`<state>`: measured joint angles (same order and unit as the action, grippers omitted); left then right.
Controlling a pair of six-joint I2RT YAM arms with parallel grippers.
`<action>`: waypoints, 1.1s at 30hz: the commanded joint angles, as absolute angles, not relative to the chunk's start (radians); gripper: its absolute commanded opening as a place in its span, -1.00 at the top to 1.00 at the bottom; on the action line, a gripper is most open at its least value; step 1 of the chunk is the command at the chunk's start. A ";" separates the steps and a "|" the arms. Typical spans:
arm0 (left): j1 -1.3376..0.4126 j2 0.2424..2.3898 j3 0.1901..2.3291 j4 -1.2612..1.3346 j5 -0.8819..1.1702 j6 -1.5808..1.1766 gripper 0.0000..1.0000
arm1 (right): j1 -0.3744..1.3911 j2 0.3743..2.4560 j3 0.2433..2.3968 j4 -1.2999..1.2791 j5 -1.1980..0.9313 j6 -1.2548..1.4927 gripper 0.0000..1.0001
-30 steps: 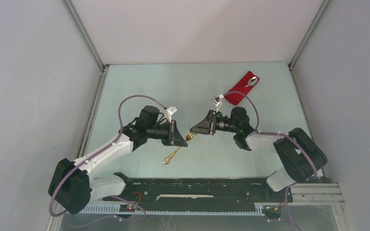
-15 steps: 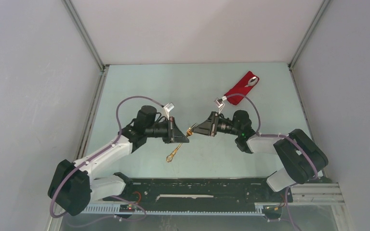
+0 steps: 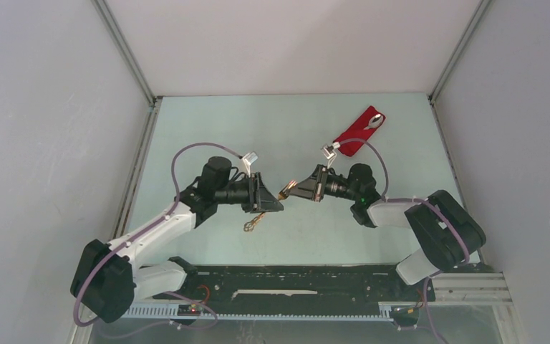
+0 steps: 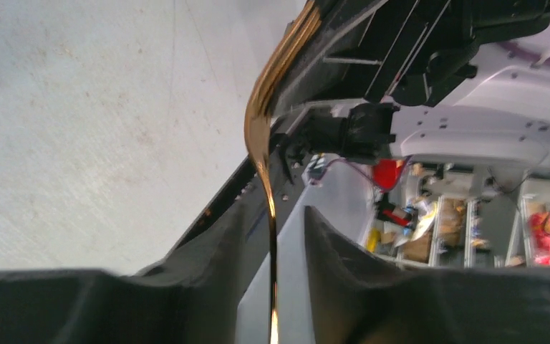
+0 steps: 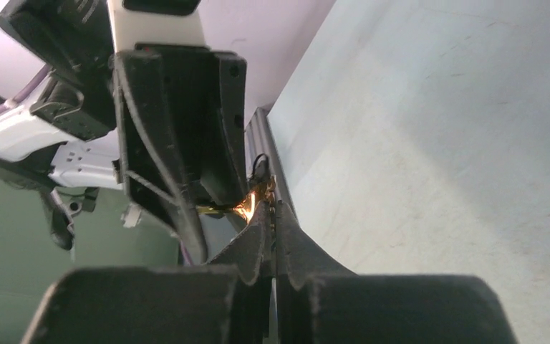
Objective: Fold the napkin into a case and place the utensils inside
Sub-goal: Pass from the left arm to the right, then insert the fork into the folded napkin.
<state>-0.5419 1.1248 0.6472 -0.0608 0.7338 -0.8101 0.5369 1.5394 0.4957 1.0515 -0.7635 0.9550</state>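
A gold-coloured fork (image 3: 252,223) hangs above the table's middle, between both grippers. My right gripper (image 3: 291,192) is shut on its tine end, seen glinting at the fingertips in the right wrist view (image 5: 247,209). My left gripper (image 3: 271,206) faces it. In the left wrist view the fork's thin handle (image 4: 261,129) runs between its fingers (image 4: 344,251) with a gap on the right side, so the jaws stand open around it. The red napkin case (image 3: 354,134) lies at the back right, with a silver spoon's bowl (image 3: 377,120) sticking out of its far end.
The pale green table (image 3: 258,129) is walled by white panels on three sides. A black rail (image 3: 293,279) runs along the near edge between the arm bases. The two arms' cables loop above the wrists.
The two grippers have stayed close together in the middle. The fork's hanging handle end has risen a little and shifted towards the left gripper. The case and spoon have not moved.
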 commanded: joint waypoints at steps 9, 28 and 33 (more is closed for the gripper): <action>-0.534 1.030 0.728 -0.305 0.536 -0.648 -0.33 | -0.048 1.515 0.827 0.501 -0.941 0.294 1.00; -0.592 1.122 0.804 -0.226 0.565 -0.559 -0.38 | -0.404 2.144 1.801 0.033 -1.001 -0.095 1.00; -0.593 1.153 0.808 -0.215 0.560 -0.536 -0.39 | -0.423 2.270 1.974 -0.122 -0.992 -0.167 1.00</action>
<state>-0.5812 1.1320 0.7818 -0.2325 0.5472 -0.5922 -0.4088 2.2021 1.8538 0.0467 -0.9676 -0.0631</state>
